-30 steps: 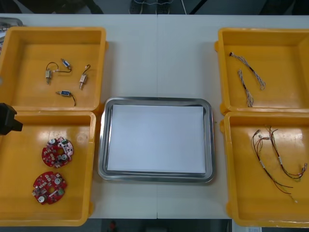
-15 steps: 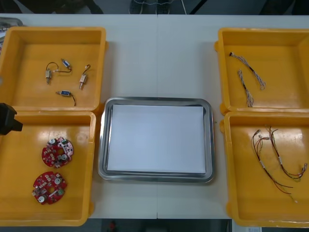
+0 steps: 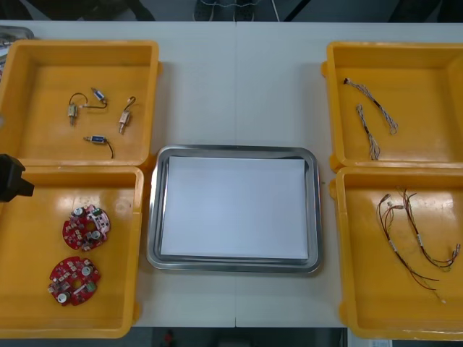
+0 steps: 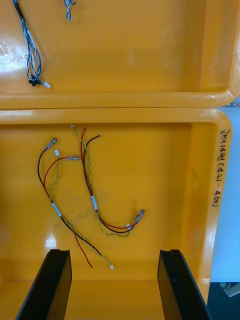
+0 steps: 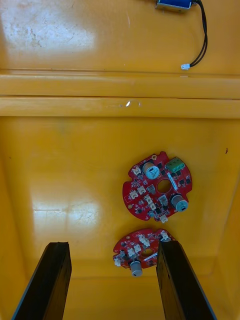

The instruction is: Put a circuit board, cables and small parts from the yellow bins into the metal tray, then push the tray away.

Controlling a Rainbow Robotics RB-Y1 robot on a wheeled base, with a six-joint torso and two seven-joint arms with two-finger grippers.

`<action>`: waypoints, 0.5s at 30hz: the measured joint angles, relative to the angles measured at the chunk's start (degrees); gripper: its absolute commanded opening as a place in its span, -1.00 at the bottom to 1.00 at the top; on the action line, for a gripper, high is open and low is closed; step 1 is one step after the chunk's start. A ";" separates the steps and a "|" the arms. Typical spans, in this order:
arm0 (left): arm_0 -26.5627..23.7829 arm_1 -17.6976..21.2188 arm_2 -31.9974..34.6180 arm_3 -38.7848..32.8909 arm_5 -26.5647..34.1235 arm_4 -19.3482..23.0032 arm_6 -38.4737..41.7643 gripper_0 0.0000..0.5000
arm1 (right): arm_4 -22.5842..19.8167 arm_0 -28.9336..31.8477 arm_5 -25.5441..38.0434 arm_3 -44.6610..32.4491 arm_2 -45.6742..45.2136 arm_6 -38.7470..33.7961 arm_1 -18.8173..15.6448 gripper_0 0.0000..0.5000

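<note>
Two round red circuit boards [image 3: 85, 228] [image 3: 74, 280] lie in the near left yellow bin [image 3: 139, 217]. My left gripper [image 5: 112, 245] hovers open above them, and the nearer board [image 5: 142, 246] sits just beyond its fingertips, toward one finger [image 5: 180, 280]. The other board [image 5: 157, 186] lies farther out. A black part of the left arm [image 3: 13, 177] pokes in at the table's left edge. My right gripper [image 4: 114, 252] stands open over the near right bin [image 3: 340, 238], with red and yellow cables [image 4: 85, 200] beyond its fingers. The metal tray [image 3: 235, 150], white inside, holds nothing.
Small metal parts [image 3: 98, 116] lie in the far left bin [image 3: 79, 46]. Twisted blue and white cables [image 3: 369, 108] lie in the far right bin [image 3: 391, 48]. The bin walls flank the tray on both sides. Bare table stretches beyond the tray.
</note>
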 measured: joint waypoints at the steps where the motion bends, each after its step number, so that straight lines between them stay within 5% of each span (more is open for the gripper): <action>1: 0.00 0.00 0.00 0.00 0.00 0.00 0.00 1.00 | 0.00 0.00 0.00 0.00 0.00 0.00 0.00 1.00; 15: 0.00 0.00 0.00 0.00 0.00 0.00 0.00 1.00 | 0.00 0.00 0.00 0.00 0.00 0.00 0.00 1.00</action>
